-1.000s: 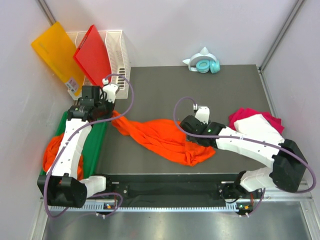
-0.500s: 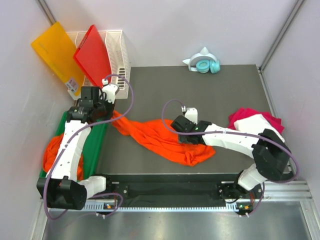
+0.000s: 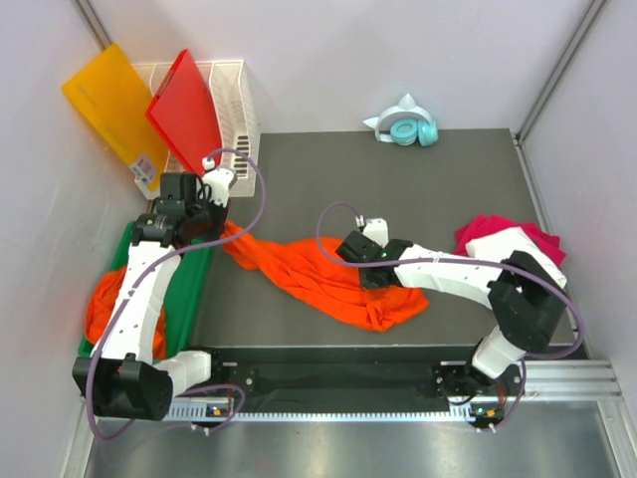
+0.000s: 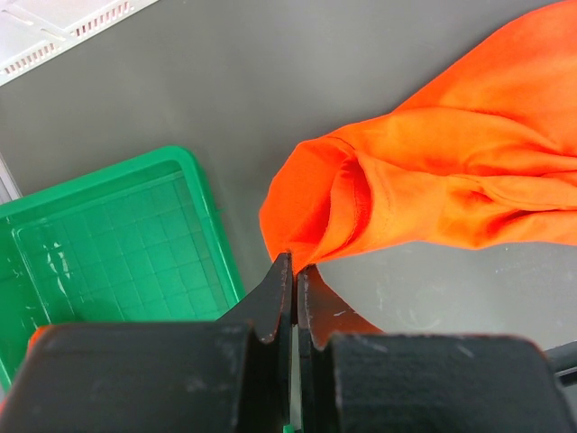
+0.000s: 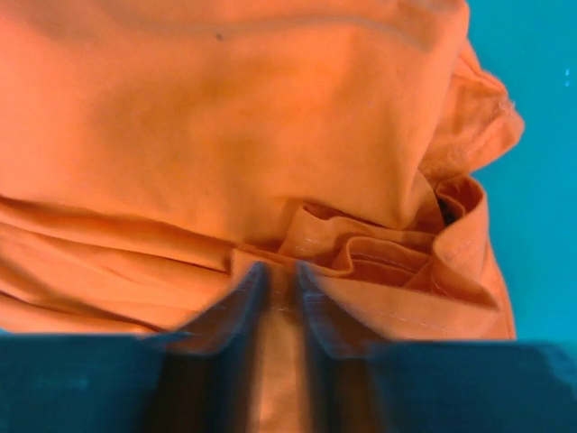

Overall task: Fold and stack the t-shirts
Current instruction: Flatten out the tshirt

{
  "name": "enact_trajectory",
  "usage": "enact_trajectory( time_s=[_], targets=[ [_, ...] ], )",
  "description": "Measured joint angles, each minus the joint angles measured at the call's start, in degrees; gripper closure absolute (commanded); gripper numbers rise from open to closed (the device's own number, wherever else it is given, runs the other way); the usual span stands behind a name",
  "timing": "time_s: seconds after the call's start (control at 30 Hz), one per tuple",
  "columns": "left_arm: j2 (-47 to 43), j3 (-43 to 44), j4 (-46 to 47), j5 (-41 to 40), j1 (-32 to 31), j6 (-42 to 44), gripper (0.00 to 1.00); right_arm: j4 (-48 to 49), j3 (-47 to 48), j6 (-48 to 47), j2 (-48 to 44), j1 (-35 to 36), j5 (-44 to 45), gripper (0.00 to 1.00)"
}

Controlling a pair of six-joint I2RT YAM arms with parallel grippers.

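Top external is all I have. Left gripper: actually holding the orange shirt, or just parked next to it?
Observer: Holding. Left wrist shows the left gripper shut, with an edge of the orange t-shirt pinched at its tips.
Operator: Right one?
Observer: Right wrist shows the right gripper straddling a bunched fold, with cloth in the narrow gap. Can't tell if it's clamped.
Operator: Which part of the shirt?
Observer: A stitched hem lies folded just right of the fingers.

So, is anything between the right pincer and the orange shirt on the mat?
Nothing visible. The right pincer sits directly on the orange t-shirt, with cloth bunched between its fingers.
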Motion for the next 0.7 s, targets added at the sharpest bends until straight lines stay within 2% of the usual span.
enact_trajectory(
  time_s=[0.03,0.17,0.2,0.27,0.3,0.37,0.57,0.7],
  targets=[
    [0.0,-0.02,0.0,0.0,0.0,0.0,1.0,-0.33,0.0,-0.04,0.2,0.0,-0.13,1.0],
    [0.0,-0.09,0.0,0.0,0.0,-0.02,1.0,-1.66,0.0,0.13,0.46,0.0,-0.31,1.0],
    [0.0,-0.09,0.0,0.0,-0.02,-0.02,1.0,-1.86,0.0,0.15,0.46,0.0,-0.31,0.98],
    [0.0,-0.09,0.02,0.0,0.0,-0.07,1.0,-2.14,0.0,0.26,0.46,0.0,-0.28,0.85],
    [0.0,-0.09,0.0,0.0,-0.02,-0.09,1.0,-2.16,0.0,0.42,0.46,0.0,-0.28,0.86],
    [0.0,-0.11,0.02,0.0,0.0,-0.13,1.0,-2.25,0.0,0.31,0.35,0.0,-0.26,1.0],
    [0.0,-0.2,0.02,-0.02,0.0,-0.2,1.0,-3.06,0.0,0.68,-1.2,0.0,1.27,1.0],
    [-0.04,-0.2,0.04,-0.07,-0.02,-0.42,1.0,-6.23,1.25,0.76,-5.51,-0.7,4.74,1.0]
  ],
)
